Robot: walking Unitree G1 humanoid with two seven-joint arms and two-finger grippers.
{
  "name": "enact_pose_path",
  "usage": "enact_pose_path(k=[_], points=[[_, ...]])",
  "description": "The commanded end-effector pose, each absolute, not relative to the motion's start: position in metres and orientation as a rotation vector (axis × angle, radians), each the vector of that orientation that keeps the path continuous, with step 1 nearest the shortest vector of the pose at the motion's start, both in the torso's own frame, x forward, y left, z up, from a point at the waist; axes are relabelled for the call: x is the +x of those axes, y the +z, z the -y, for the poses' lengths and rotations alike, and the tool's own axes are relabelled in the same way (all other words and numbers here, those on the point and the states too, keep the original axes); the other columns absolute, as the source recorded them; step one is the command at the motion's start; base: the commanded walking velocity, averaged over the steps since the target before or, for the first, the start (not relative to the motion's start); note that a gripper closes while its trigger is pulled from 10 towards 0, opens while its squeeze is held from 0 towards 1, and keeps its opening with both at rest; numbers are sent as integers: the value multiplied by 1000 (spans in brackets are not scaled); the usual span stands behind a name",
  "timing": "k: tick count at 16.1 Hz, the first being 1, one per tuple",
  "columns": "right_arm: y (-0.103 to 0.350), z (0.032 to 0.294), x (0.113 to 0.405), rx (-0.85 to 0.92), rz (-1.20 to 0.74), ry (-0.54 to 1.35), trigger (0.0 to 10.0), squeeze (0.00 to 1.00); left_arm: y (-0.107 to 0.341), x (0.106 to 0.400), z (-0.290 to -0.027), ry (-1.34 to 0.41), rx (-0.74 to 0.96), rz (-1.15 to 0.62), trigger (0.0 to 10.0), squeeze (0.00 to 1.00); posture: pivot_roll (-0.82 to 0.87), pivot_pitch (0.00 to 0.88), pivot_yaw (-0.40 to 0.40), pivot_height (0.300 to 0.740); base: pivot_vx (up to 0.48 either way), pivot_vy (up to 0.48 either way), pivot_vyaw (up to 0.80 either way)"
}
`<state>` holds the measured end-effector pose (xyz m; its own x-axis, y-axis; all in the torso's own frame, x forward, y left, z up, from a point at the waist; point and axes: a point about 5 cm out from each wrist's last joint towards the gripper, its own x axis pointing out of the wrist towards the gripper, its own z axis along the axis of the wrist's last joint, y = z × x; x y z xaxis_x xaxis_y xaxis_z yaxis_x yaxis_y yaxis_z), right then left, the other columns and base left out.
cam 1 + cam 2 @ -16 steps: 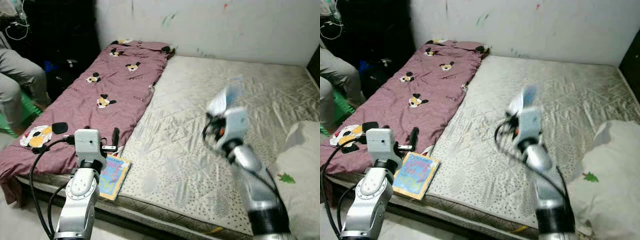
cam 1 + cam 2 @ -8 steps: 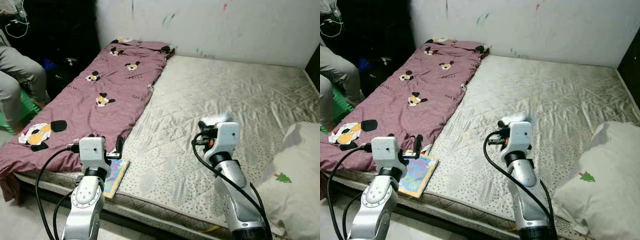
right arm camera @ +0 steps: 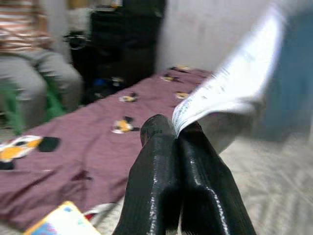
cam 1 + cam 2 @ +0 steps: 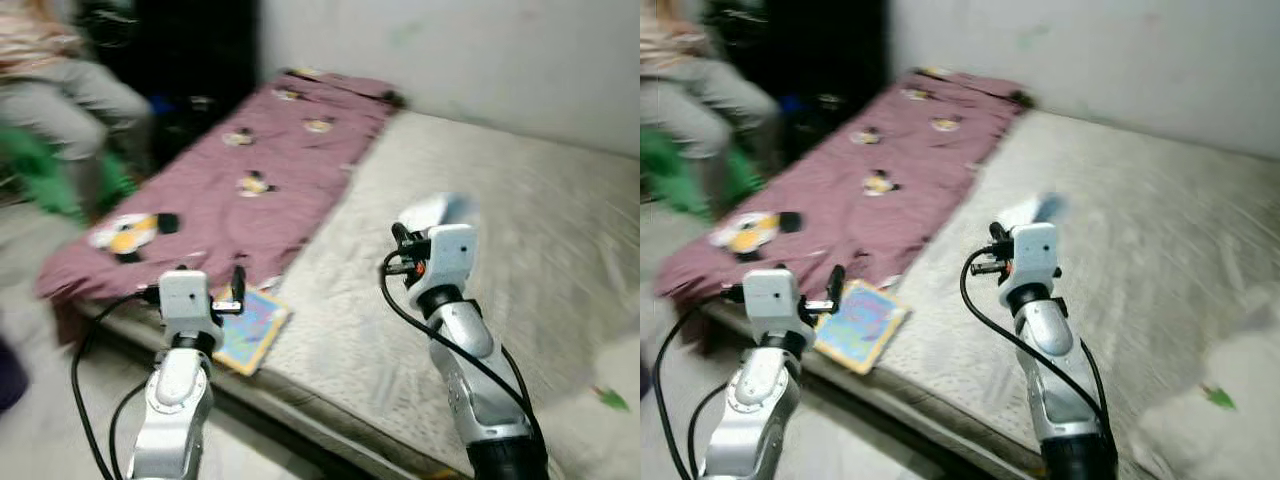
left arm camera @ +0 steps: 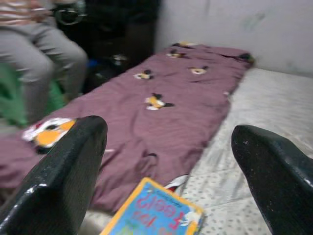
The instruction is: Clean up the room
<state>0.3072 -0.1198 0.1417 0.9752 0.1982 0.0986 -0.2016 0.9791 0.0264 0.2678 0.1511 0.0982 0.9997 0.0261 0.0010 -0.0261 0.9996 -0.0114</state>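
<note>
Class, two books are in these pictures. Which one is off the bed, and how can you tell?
The thin white booklet, pinched in the right gripper above the mattress. The colourful picture book lies flat at the bed's edge, near the open left gripper.

Both silver arms were raised forward, the left gripper (image 5: 166, 161) with fingers spread wide, the right gripper (image 3: 175, 134) pinched closed.

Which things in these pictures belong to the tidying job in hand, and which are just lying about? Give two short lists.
Part of the job:
- thin booklet, pinched in the shut right gripper
- colourful book at the mattress edge, before the open left gripper

Just there:
- maroon cartoon blanket
- bare mattress
- seated person
- green seat
</note>
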Motion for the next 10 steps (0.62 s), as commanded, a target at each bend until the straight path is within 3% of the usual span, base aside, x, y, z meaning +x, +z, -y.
enact_pose_path(k=[1,10], points=[[142,118,309,46,89,203,10000,0,100,266,-150,27,-9,5,10000,0,-30,0,-2,740,0,0,788],[143,107,312,56,86,281,10000,0,102,266,-152,45,-24,10,10000,0,-16,0,-15,740,0,0,792]])
